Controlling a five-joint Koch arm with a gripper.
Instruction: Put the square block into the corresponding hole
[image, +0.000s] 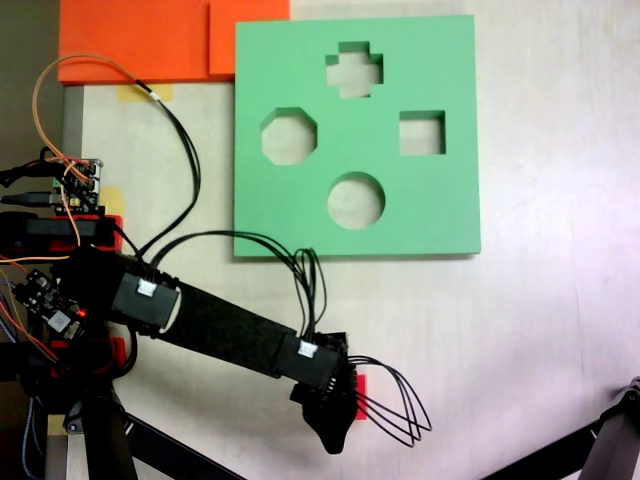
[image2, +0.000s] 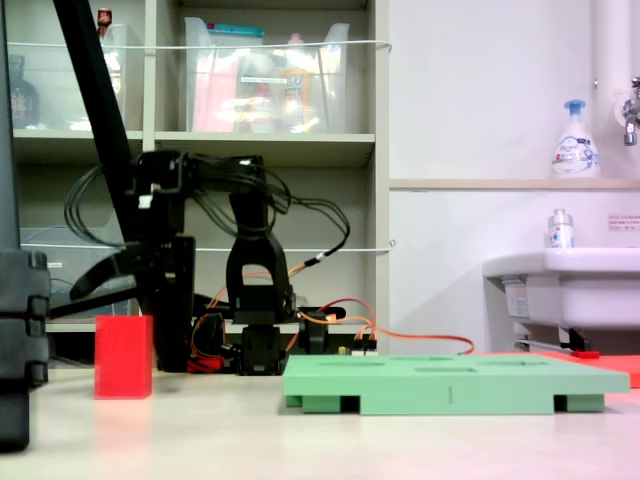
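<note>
The square block (image: 361, 391) is a small red cube on the table, and in a fixed view from above just a sliver of it shows beside the gripper (image: 338, 425). The side fixed view has the block (image2: 123, 357) standing on the table, with the gripper (image2: 120, 320) low around it. One jaw stands upright at the block's right and the other slants away down to the left, so the gripper is open. The green foam board (image: 300, 215) lies beyond the arm, and its square hole (image: 422, 133) is on the right side. From the side the board (image2: 450, 385) is seen edge-on.
The board also has cross (image: 354, 70), octagonal (image: 289, 137) and round (image: 356, 200) cutouts. Orange foam sheets (image: 150, 40) lie at the top left. Cables (image: 395, 405) loop off the wrist, electronics (image: 75, 185) sit by the base, and a tripod leg (image: 615, 440) stands at the lower right.
</note>
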